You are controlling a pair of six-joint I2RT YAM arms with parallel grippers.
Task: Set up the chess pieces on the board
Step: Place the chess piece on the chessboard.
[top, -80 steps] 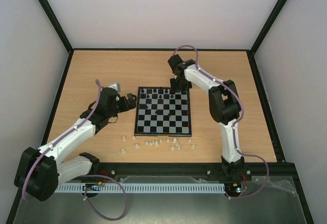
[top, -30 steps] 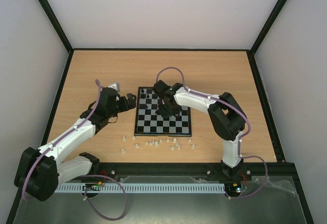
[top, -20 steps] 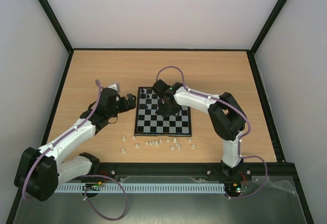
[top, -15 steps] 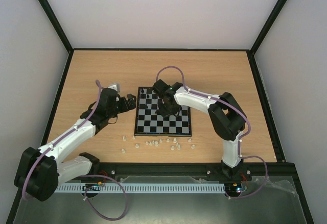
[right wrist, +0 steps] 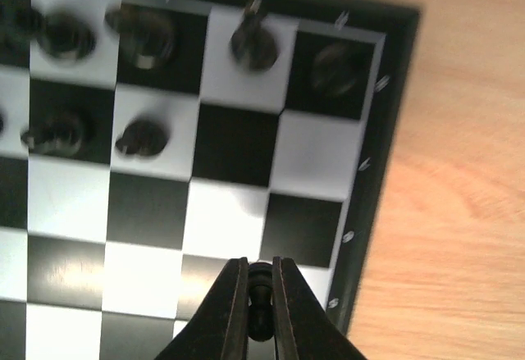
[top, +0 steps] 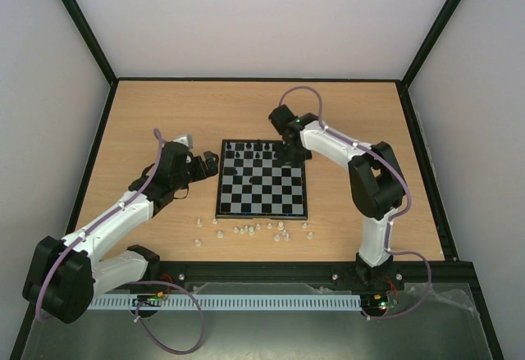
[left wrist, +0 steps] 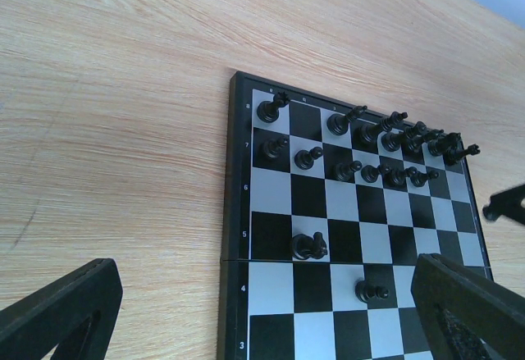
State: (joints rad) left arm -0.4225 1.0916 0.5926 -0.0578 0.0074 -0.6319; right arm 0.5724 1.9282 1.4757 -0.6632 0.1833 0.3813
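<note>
Spreading wide around both hands, the counter (top: pixel 164 114) leaves free room on every side of the board (top: pixel 262 200), which lies between them. The right hand (top: pixel 289 153) hovers by the board's far right corner, clenched on a black pawn (right wrist: pixel 259 293); the left hand (top: pixel 209 163) hangs released just off the left edge. Beneath the right hand, black pieces (left wrist: pixel 385 143) nearly fill two far rows. Two strays (left wrist: pixel 308 247) stand mid-board. The white pieces (top: pixel 254 230) lie unplaced nearer the arm bases, so I judge the task under half done.

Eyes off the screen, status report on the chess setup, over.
Right pincer shut on a black piece above the board. Left pincer open, beside it. White pieces on table. Nothing blocking.
</note>
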